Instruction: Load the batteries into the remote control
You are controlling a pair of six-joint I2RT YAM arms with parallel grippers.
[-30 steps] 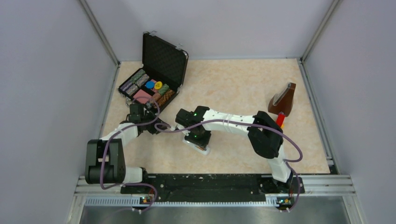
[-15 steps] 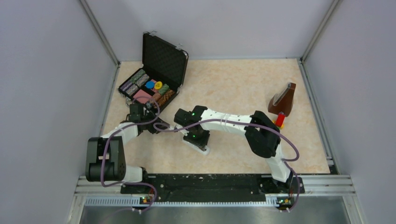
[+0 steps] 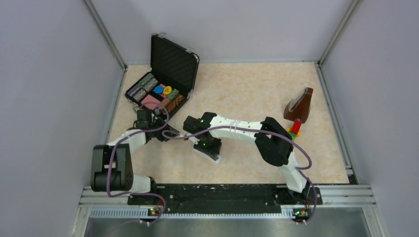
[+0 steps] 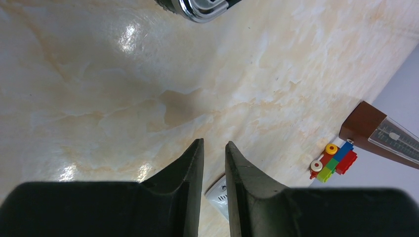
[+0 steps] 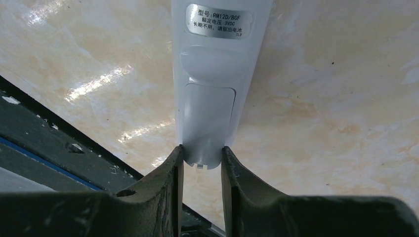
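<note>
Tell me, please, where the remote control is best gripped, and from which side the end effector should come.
Grip the remote control across its narrow width, on the two long straight edges near its rounded end, coming from above, pointing nearly straight down. The edges look parallel and the body is slim, so they probably give a flat, sure hold. The right end effector holds it this way now.

White remote [image 5: 210, 98] with a silver label [image 5: 219, 22] in dark print, cream marbled table [image 3: 247, 89], black case [image 3: 174, 61], brown metronome [image 3: 299, 105], red, yellow, green and blue toy train [image 4: 333, 160]
</note>
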